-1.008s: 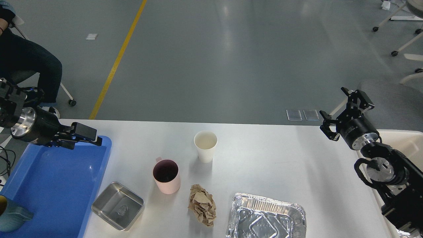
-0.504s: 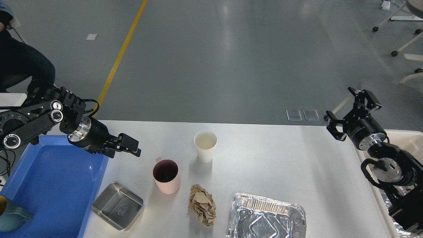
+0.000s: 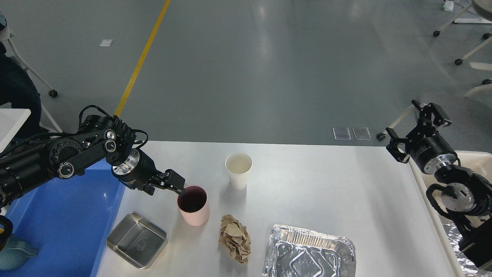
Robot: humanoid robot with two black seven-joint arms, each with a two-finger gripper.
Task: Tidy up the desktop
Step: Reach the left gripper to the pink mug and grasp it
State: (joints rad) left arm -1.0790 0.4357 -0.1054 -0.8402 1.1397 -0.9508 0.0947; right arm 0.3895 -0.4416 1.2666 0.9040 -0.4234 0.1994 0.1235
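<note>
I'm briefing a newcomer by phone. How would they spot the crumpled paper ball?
Start at the white desktop and go to its near edge. Between the pink mug and the foil tray lies the crumpled paper ball. It alone is brown, wrinkled and shapeless; everything around it is a smooth container.

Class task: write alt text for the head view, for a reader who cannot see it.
The left gripper reaches the pink cup's rim on the desktop. Nearby sit a white paper cup, crumpled paper, steel tray and foil pan. The right gripper hovers open.
</note>
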